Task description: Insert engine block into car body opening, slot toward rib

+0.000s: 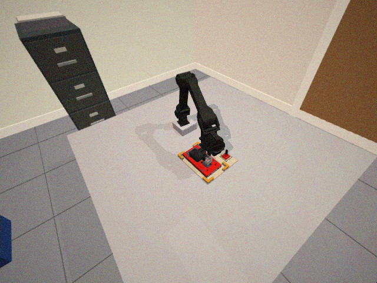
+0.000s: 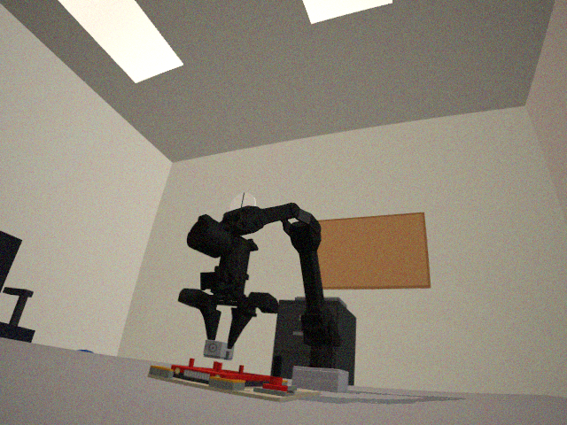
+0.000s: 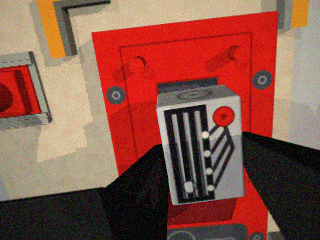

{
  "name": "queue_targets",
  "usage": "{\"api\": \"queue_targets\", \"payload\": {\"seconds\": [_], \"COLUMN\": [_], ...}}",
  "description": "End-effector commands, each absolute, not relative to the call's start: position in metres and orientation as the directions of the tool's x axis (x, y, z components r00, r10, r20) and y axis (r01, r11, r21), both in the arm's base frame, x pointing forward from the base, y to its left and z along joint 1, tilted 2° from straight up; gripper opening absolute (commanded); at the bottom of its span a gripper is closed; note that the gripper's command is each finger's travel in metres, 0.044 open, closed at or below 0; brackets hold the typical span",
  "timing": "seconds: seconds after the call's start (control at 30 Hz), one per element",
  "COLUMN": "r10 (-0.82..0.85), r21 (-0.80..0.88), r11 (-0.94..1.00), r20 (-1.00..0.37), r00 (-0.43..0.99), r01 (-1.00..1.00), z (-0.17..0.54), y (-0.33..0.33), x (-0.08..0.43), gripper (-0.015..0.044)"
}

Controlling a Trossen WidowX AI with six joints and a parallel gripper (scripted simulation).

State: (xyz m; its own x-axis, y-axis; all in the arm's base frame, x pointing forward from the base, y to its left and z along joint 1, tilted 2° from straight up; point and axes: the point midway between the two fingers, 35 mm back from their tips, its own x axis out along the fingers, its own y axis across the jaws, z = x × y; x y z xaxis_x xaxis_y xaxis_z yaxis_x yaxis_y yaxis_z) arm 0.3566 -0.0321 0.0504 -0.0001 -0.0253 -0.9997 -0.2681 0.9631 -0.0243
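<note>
My gripper [image 1: 207, 158] [image 2: 220, 344] [image 3: 200, 147] is shut on the engine block. The light grey engine block [image 2: 217, 349] [image 3: 231, 165] has black stripes and a red disc on its top. It hangs roughly level above the red car body [image 1: 210, 171] [image 2: 256, 376] [image 3: 107, 55], with a gap below it in the exterior view. In the wrist view the far edge of the dark opening [image 3: 189, 83] shows just beyond the block. The block hides the rest of the opening. The rib and the block's slot side cannot be made out.
Two red pegs stand on the car body beyond the opening. Orange corner brackets [image 1: 208, 180] [image 3: 50, 30] surround the body on a beige board [image 1: 232, 161] [image 3: 75, 75]. A small red piece [image 1: 225, 156] [image 3: 30, 90] with a dark upright peg sits in a grey frame beside it.
</note>
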Motion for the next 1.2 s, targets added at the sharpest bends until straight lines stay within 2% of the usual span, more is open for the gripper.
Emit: {"api": "queue_targets", "payload": {"seconds": [0.0, 0.4, 0.6, 0.97, 1.17], "r10": [-0.027, -0.027, -0.027, -0.028, -0.028], "r21": [-0.026, -0.027, -0.027, -0.026, -0.027], "r11": [0.963, 0.995, 0.992, 0.940, 0.968], "r20": [-1.000, -1.000, -1.000, -1.000, -1.000], "r00": [0.000, 0.000, 0.000, 0.000, 0.000], "r01": [-0.269, -0.097, -0.126, -0.341, -0.248], "z": [0.0499, 0.0499, 0.0499, 0.0486, 0.0480], "y": [-0.0325, -0.0324, -0.0324, -0.0329, -0.0330], "x": [0.3564, 0.3563, 0.3563, 0.3562, 0.3562], "gripper": [0.0159, 0.0159, 0.0159, 0.0159, 0.0159]}}
